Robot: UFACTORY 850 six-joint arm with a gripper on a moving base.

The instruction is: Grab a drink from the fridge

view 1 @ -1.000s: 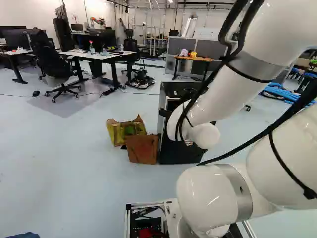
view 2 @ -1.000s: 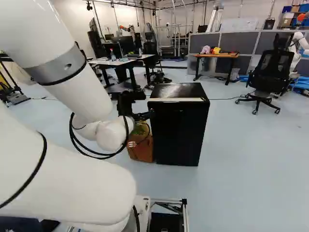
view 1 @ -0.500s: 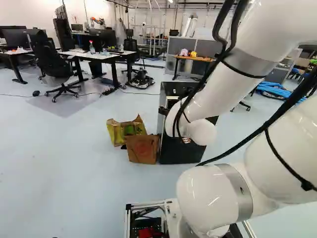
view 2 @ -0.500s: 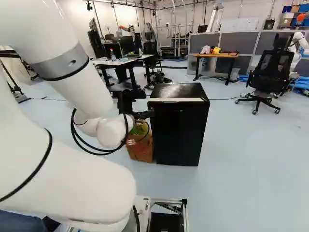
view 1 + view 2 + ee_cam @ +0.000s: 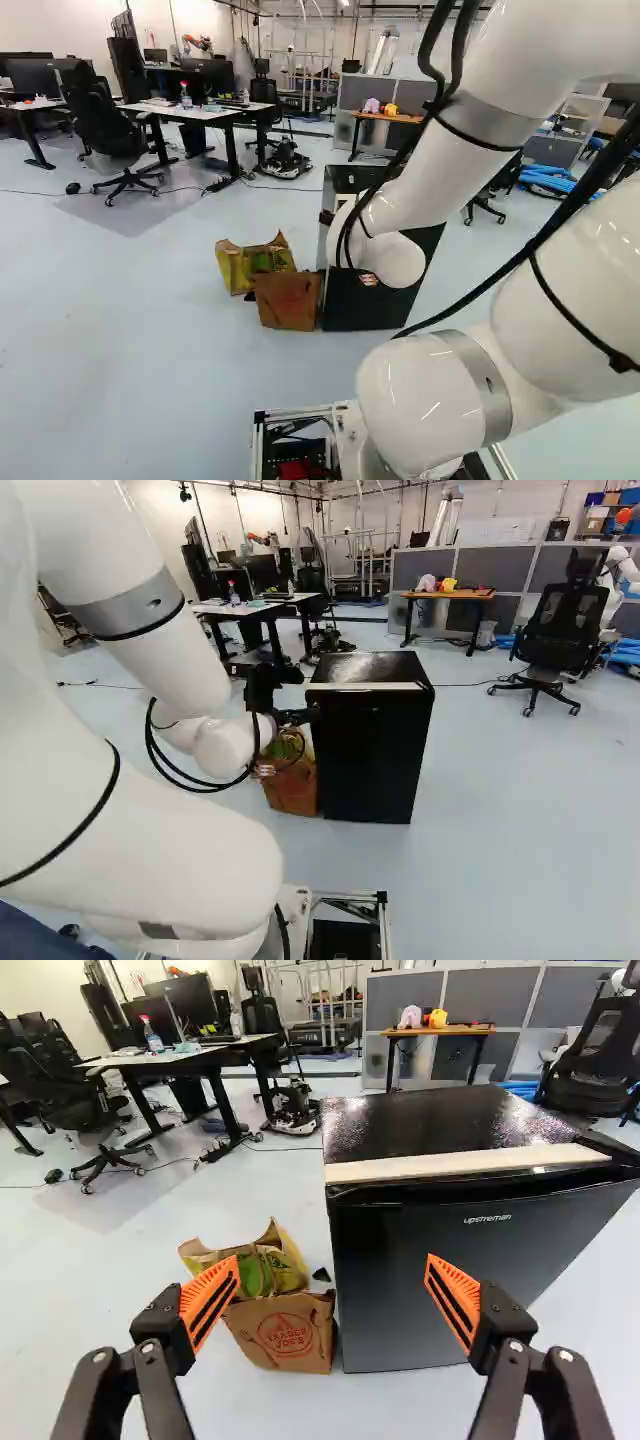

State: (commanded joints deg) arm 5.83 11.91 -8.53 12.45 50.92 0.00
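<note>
In the right base view my gripper (image 5: pixel 298 717) is at the upper left edge of the black fridge (image 5: pixel 370 755), overlapping it in sight. Both fingers of the gripper (image 5: pixel 330 1270) stand wide apart in the wrist view, nothing held between the orange pads. Ahead of them is the fridge door (image 5: pixel 420 1310), closed, with a pale strip (image 5: pixel 465 1163) along its top edge. The door hides the fridge's inside. Whether a finger touches the fridge, I cannot tell. In the left base view my arm covers part of the fridge (image 5: pixel 360 305).
Two paper bags, one yellow-green (image 5: pixel 255 1263) and one brown (image 5: pixel 285 1332), stand on the floor beside the fridge. Desks (image 5: pixel 195 110) and office chairs (image 5: pixel 120 150) are farther back. An orange-topped table (image 5: pixel 450 595) stands behind the fridge, before grey partitions. Another robot (image 5: pixel 620 570) is at the far right.
My arm's upper links and wrist joint have shifted leftward in the left base view. In the right base view the gripper has moved only slightly. The base, fridge and bags have stayed put.
</note>
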